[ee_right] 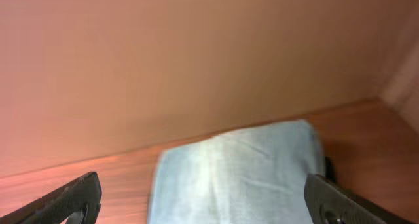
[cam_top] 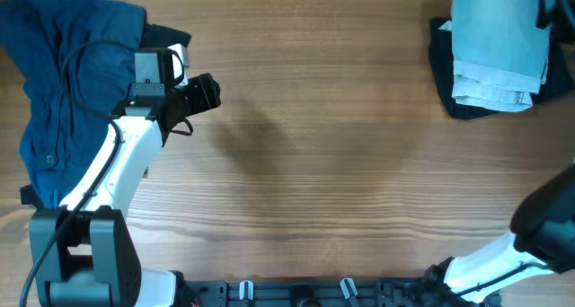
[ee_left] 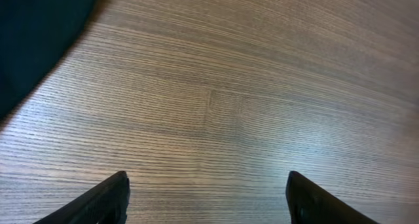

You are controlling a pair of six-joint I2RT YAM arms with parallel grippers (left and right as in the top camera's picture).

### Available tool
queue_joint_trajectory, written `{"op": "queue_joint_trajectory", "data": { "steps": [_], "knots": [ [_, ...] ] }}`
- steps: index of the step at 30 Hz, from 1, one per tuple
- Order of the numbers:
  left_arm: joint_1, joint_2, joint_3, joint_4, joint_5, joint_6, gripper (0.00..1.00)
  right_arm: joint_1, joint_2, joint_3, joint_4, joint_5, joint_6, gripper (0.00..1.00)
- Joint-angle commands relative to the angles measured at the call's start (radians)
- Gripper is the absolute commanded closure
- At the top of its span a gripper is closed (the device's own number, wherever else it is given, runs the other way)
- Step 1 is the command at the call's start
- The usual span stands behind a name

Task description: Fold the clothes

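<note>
The pale denim shorts (cam_top: 499,47) lie folded at the back right, on top of a dark garment (cam_top: 440,69). In the right wrist view the folded shorts (ee_right: 242,171) lie between the fingers of my right gripper (ee_right: 203,185), which is open and empty well above them. A crumpled blue garment (cam_top: 63,74) is heaped at the back left. My left gripper (cam_top: 208,92) is beside its right edge, open and empty over bare wood (ee_left: 208,181). The edge of the dark blue garment (ee_left: 33,34) shows at the top left of the left wrist view.
The wooden table (cam_top: 314,163) runs between the two piles. My left arm (cam_top: 99,181) reaches up from the front left. My right arm (cam_top: 539,226) rises at the front right and leaves the frame. A wall stands behind the folded pile.
</note>
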Motion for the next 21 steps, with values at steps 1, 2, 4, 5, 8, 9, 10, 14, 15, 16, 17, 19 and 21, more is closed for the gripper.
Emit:
{"op": "queue_joint_trajectory", "data": {
  "steps": [1, 2, 4, 5, 8, 9, 10, 14, 15, 16, 17, 19, 21],
  "knots": [
    [-0.003, -0.007, -0.004, 0.007, -0.006, -0.005, 0.24, 0.092, 0.073, 0.020, 0.040, 0.448, -0.018, 0.00],
    [-0.003, -0.007, -0.004, 0.006, -0.006, -0.005, 0.24, 0.117, 0.106, 0.019, 0.076, 0.545, -0.016, 0.00],
    [-0.003, -0.007, -0.004, 0.007, -0.006, -0.005, 0.23, 0.145, 0.197, 0.019, 0.187, 0.715, 0.057, 0.00],
    [-0.003, -0.007, -0.004, 0.007, -0.006, -0.005, 0.23, 0.145, 0.232, 0.019, 0.240, 0.747, 0.101, 0.00],
    [-0.003, -0.007, -0.004, 0.007, -0.006, -0.005, 0.23, 0.136, 0.341, 0.019, 0.400, 0.732, 0.124, 0.00],
    [-0.003, -0.007, -0.004, 0.007, -0.006, -0.005, 0.23, 0.136, 0.370, 0.019, 0.424, 0.728, 0.124, 0.00],
    [-0.003, -0.007, -0.004, 0.007, -0.006, -0.005, 0.23, 0.136, 0.438, 0.019, 0.455, 0.690, 0.113, 0.00],
    [-0.003, -0.007, -0.004, 0.007, -0.010, -0.005, 0.24, 0.136, 0.673, 0.019, 0.446, 0.664, 0.113, 0.00],
    [-0.003, -0.007, -0.004, 0.007, -0.010, -0.005, 0.24, 0.136, 0.703, 0.019, 0.443, 0.665, 0.113, 0.00],
    [-0.003, -0.007, -0.004, 0.007, -0.010, -0.005, 0.24, 0.136, 0.730, 0.019, 0.441, 0.665, 0.113, 0.00],
    [-0.003, -0.007, -0.004, 0.007, -0.010, -0.005, 0.24, 0.136, 0.747, 0.018, 0.431, 0.665, 0.113, 0.00],
    [-0.003, -0.007, -0.004, 0.008, -0.010, -0.005, 0.24, 0.136, 0.740, 0.018, 0.426, 0.665, 0.112, 0.01],
    [-0.003, -0.007, -0.004, 0.008, -0.010, -0.005, 0.24, 0.136, 0.697, 0.018, 0.429, 0.669, 0.077, 0.00]
  ]
}}
